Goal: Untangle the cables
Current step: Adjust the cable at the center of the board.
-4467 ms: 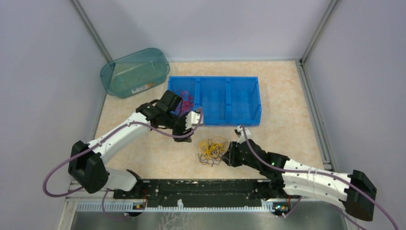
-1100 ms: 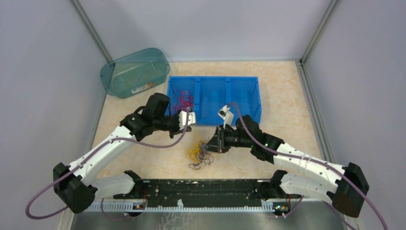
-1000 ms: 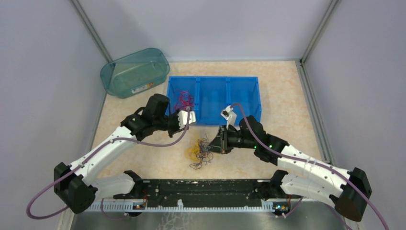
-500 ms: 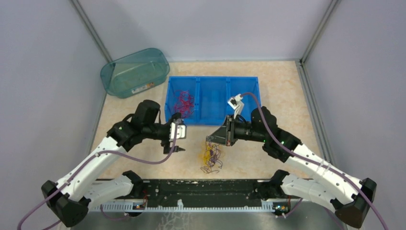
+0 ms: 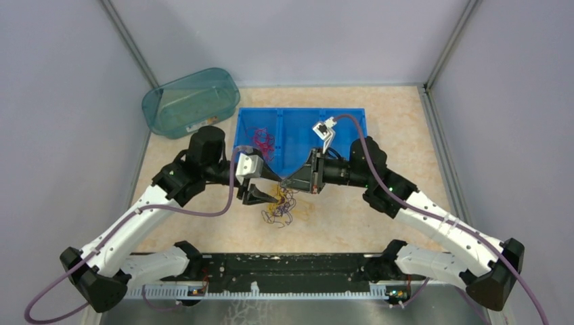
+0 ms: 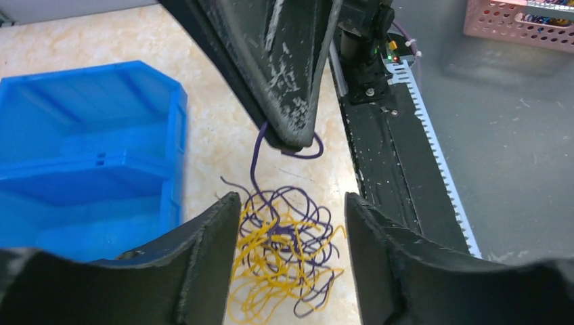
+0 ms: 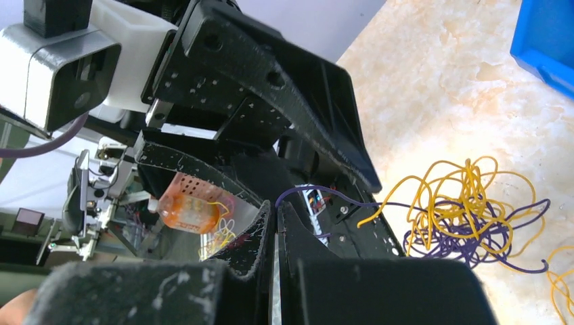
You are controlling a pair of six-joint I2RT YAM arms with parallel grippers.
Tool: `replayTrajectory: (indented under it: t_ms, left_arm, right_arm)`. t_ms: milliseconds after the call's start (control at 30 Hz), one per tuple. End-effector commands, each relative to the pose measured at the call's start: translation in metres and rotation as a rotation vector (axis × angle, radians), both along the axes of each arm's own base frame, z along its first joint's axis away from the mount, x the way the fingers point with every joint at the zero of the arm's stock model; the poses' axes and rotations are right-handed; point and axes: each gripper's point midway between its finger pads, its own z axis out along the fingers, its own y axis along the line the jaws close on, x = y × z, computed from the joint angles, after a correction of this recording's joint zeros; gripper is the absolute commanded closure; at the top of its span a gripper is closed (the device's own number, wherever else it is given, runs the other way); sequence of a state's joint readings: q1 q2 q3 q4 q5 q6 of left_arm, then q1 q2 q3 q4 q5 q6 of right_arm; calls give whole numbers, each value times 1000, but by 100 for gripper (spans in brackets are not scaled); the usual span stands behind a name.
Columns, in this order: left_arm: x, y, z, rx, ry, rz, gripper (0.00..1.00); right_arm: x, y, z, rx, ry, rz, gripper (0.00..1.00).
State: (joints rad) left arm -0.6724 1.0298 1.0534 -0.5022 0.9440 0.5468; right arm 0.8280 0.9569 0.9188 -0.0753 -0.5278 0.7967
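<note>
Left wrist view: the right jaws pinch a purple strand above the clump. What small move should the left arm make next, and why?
Probably lower the left gripper slightly and close on the yellow cables. Its jaws stand open astride them, while the right gripper is shut on the purple cable; pulling apart could then separate the colours.
</note>
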Motion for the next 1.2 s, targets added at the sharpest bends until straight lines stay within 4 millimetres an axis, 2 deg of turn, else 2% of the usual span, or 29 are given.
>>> replayTrajectory:
  t_ms: [0,33,100,233,300,333,400,467,567,633,733,967,1000,1100,1167]
  left_arm:
    - [-10,-9,8,-45,52,-50,43]
    - [-10,-10,5,-39,55,-47,49]
    - [-9,-8,3,-33,37,-40,49]
    - [-9,3,-18,29,-7,-14,14]
    - [-12,14,-43,91,-61,-34,11]
    - [-11,20,-58,128,-94,-33,11]
    - [3,35,-86,229,-155,40,10]
    - [7,48,-104,303,-214,48,9]
    - [5,58,-117,339,-293,16,9]
    - [3,59,-119,329,-336,-3,9]
    - [6,62,-123,330,-412,-22,10]
    - [6,66,-120,327,-474,-26,11]
    - [5,66,-119,321,-475,-30,10]
    - [1,67,-116,315,-480,-46,10]
    - [-1,68,-116,321,-475,-48,10]
  right_arm:
    - [0,4,48,123,-92,21,100]
    - [1,5,49,124,-93,20,100]
    - [3,6,48,120,-98,15,100]
    - [9,6,34,66,-89,-8,100]
    - [12,6,20,27,-77,-23,100]
    - [18,4,7,-21,-62,-54,100]
    - [27,-3,-20,-120,-47,-109,100]
    - [33,-11,-51,-213,-19,-155,100]
    - [43,-21,-90,-317,13,-226,100]
    - [49,-21,-105,-344,17,-249,100]
    - [58,-10,-115,-355,17,-238,100]
    - [63,49,-109,-306,10,-86,100]
    - [61,56,-110,-320,7,-68,95]
    - [56,65,-126,-385,28,-45,64]
    - [59,54,-132,-424,32,-89,57]
